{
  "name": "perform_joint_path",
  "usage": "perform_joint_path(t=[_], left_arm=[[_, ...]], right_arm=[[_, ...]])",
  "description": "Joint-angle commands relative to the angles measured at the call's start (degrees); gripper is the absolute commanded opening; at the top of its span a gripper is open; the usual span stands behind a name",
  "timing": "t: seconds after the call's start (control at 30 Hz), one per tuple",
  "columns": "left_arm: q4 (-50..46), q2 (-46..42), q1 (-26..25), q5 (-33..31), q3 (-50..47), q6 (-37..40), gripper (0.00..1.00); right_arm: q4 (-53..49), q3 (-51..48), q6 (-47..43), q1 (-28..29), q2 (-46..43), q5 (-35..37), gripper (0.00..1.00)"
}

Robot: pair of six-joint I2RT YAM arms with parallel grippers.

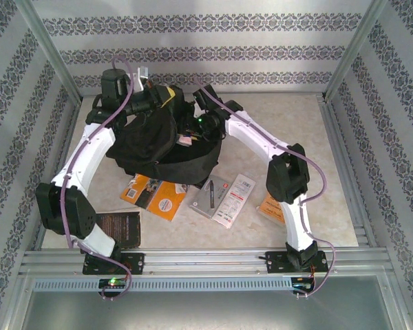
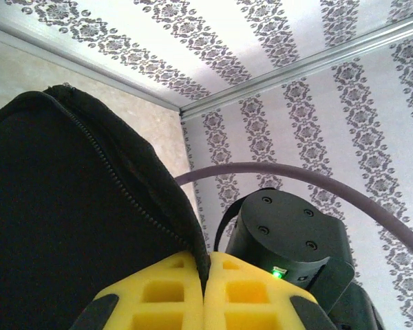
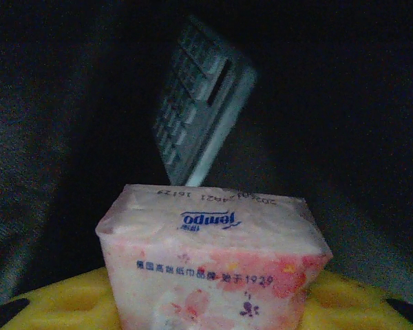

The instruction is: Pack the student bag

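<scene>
Your student bag (image 1: 155,141) is slumping at the far middle of the table (image 1: 289,124); your left gripper (image 2: 205,289) is pinching its zippered rim, jaws together; your right gripper (image 3: 208,306) is releasing a tissue pack (image 3: 213,265) inside, before a tilted calculator (image 3: 199,103); an orange booklet (image 1: 158,198) is lying nearer you.

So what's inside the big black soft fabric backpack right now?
Inside the black fabric backpack, a grey keypad calculator stands tilted in the dark interior, and the right gripper is releasing a pink-and-white wrapped tissue pack before it. Anything deeper is lost in shadow and covered by fabric.
</scene>
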Motion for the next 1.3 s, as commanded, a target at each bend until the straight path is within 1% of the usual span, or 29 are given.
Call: perform_joint_path(t=[0.0,0.13,0.2,0.3,0.33,0.4,0.53,0.6,0.73,0.8,0.9,1.0,1.03,1.17,1.2,1.23,1.27], left_arm=[[11.1,-0.3,-0.1,2.7,2.1,-4.5,0.00],[15.7,0.4,-0.3,3.3,1.8,-8.2,0.00],[15.9,0.5,-0.3,3.5,2.2,-8.2,0.00],[13.9,0.6,-0.1,3.2,3.1,-6.3,0.00],[13.7,0.6,-0.1,3.1,3.2,-6.0,0.00],[13.8,0.7,0.2,3.2,2.9,-6.1,0.00],[14.1,0.6,1.1,3.4,2.1,-6.2,0.00],[14.3,0.4,1.6,3.4,1.5,-6.0,0.00],[14.4,-0.3,2.7,2.6,-1.2,-4.6,0.00],[15.3,-0.5,3.6,2.2,-3.8,-4.8,0.00],[19.2,-0.8,4.8,1.5,-8.3,-6.5,0.00],[19.8,-0.5,5.6,0.8,-9.5,-6.2,0.00],[19.6,-0.3,5.7,0.5,-9.4,-5.8,0.00],[19.1,0.1,5.8,-0.2,-9.4,-4.6,0.00],[19.2,0.1,5.8,-0.4,-9.8,-4.5,0.00],[19.7,0.1,5.8,-0.5,-10.4,-4.4,0.00],[20.6,-0.1,5.8,-0.6,-11.3,-4.9,0.00]], right_arm=[[0.2,5.5,3.0,1.0,2.7,-3.9,0.49],[6.0,7.9,7.5,1.4,5.6,-7.1,0.52],[10.5,8.1,10.5,1.5,7.1,-9.7,0.59],[15.1,8.9,12.6,1.7,8.7,-12.4,0.76],[15.9,8.8,12.5,1.7,8.7,-12.8,0.79],[18.2,7.3,12.5,1.7,8.0,-13.3,0.81],[23.4,1.5,12.7,1.0,4.7,-13.0,0.82],[24.1,-0.4,11.5,0.5,3.1,-12.7,0.81],[20.1,-3.7,3.5,0.1,-1.8,-8.5,0.80],[19.3,-6.7,1.5,-0.2,-4.6,-6.7,0.79],[16.6,-10.7,-0.7,-1.4,-8.2,-5.2,0.78],[15.3,-15.2,-3.9,-2.5,-13.0,-3.9,0.78],[13.8,-16.2,-5.7,-2.6,-14.8,-2.5,0.78],[7.4,-19.9,-12.0,-3.2,-22.2,8.4,0.77],[7.0,-21.4,-13.0,-3.3,-23.9,10.5,0.75],[7.3,-23.3,-14.9,-3.3,-26.2,11.5,0.70],[6.6,-24.7,-16.9,-3.2,-27.8,13.0,0.68]])
